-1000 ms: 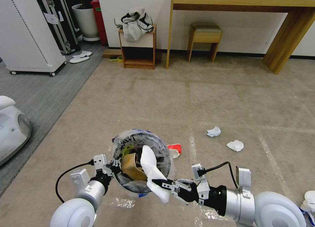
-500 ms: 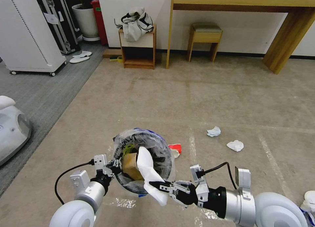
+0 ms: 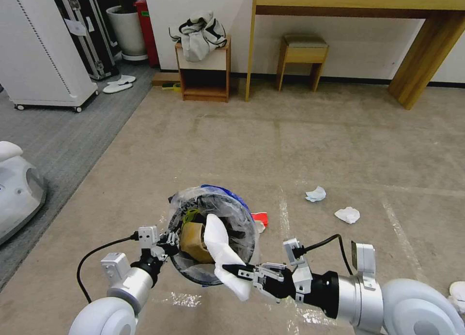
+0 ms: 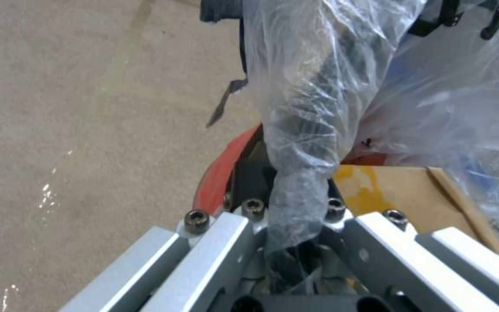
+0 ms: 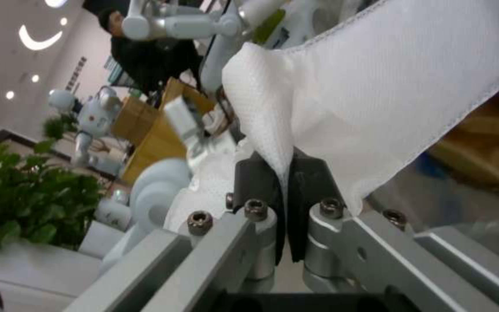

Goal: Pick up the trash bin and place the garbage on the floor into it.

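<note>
1. The right gripper (image 3: 238, 271) pinches the white insole (image 3: 219, 250) at its lower end, half over the bin (image 3: 211, 238); released here, it could tip out onto the floor (image 3: 310, 146).
2. The left gripper (image 3: 167, 242) pinches only the bin's rim and bag (image 4: 313, 108); plastic may slip.

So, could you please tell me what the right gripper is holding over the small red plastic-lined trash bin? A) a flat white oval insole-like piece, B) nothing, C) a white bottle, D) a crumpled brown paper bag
A: the right gripper is shut on the flat white oval insole-like piece, pinched between its fingers, with its upper end over the small red plastic-lined trash bin.
</note>
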{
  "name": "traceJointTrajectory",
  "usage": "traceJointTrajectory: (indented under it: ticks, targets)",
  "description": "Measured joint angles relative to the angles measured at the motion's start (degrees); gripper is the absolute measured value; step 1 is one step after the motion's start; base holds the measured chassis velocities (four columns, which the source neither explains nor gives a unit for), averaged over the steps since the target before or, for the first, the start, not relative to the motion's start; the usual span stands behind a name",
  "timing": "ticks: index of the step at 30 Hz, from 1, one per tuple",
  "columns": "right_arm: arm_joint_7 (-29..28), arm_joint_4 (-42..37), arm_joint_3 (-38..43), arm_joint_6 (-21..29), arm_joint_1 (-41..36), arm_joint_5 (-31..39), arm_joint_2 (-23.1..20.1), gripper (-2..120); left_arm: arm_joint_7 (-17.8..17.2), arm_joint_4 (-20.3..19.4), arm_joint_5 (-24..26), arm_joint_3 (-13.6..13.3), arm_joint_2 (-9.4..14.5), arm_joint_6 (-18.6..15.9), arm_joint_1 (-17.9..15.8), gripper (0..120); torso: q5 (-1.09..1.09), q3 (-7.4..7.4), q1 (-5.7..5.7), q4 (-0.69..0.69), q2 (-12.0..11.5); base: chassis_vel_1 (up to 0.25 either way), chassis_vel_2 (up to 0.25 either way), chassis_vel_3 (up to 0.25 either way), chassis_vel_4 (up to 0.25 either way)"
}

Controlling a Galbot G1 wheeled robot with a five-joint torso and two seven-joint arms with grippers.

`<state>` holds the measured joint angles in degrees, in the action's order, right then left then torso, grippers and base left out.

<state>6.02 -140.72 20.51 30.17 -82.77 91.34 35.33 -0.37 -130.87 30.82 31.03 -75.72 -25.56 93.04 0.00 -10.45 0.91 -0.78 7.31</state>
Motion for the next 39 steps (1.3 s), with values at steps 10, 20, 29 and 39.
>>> traceJointTrajectory:
  ticks: [10,20,29,39]
  targets:
    - [-1.82,2.41,-0.72,-0.41,3.16,1.44,0.3,1,0.76,-0.37,-0.89,0.05,-0.19,0.01,0.41,1,0.0,0.0,0.0,0.0,0.0,0.0,0.0,0.0,0.0]
    - [-3.27,5.24,-3.02,-0.62,5.67,1.08,2.03,1,0.47,-0.21,-1.76,-2.3,-1.53,-0.61,0.56,1,0.0,0.0,0.0,0.0,0.0,0.0,0.0,0.0,0.0]
    - [-3.54,6.44,-5.42,-0.64,6.38,-0.51,3.53,1,-0.4,-0.32,-1.21,-3.01,-1.55,-1.23,0.52,1,0.0,0.0,0.0,0.0,0.0,0.0,0.0,0.0,0.0]
    - [-4.11,8.25,-8.28,-0.56,7.29,-3.6,5.46,5,-2.02,-0.38,-0.02,-5.13,-2.89,-2.34,0.22,1,0.0,0.0,0.0,0.0,0.0,0.0,0.0,0.0,0.0]
